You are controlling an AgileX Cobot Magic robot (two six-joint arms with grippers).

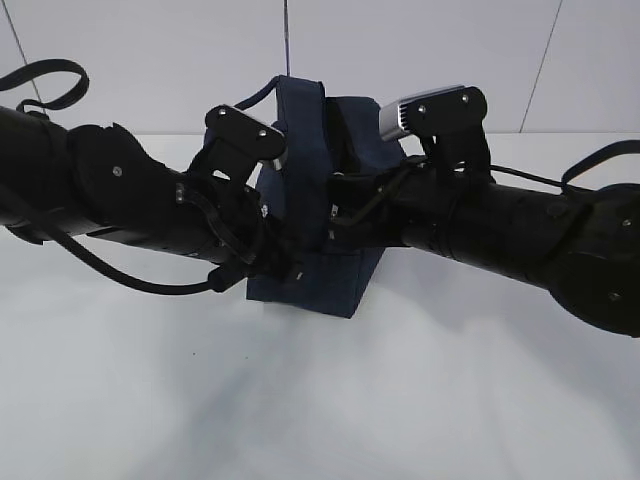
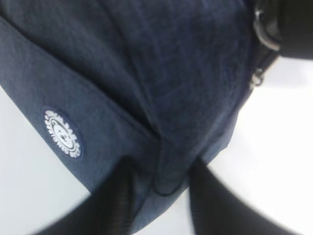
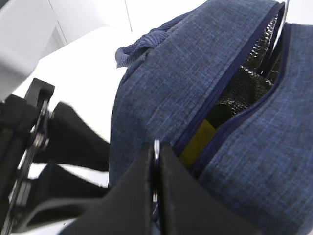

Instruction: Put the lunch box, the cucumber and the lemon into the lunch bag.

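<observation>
The right gripper point(image 3: 156, 181) has its two dark fingers pressed together on a thin silver ring pull point(image 3: 156, 149) at the end of the zipper of the lunch bag point(image 3: 161, 93), which fills most of the right wrist view. The zipper gapes partly open there: a yellow patch, apparently the lemon point(image 3: 198, 142), sits in the slot with something dark green just above it, too little showing to name, and crinkled silver lining point(image 3: 257, 58) shows deeper in. The left gripper point(image 2: 159, 205) stands with its blurred fingers apart on either side of a fold of the bag's navy fabric at a lower corner; whether they pinch it I cannot tell. Beside it a small round white logo point(image 2: 62, 133) is stitched on the bag, its lettering too blurred to read. From the exterior camera both black arms meet over the bag on the white table point(image 1: 320, 400) and hide its middle; one loop handle point(image 1: 300, 90) rises above them.
</observation>
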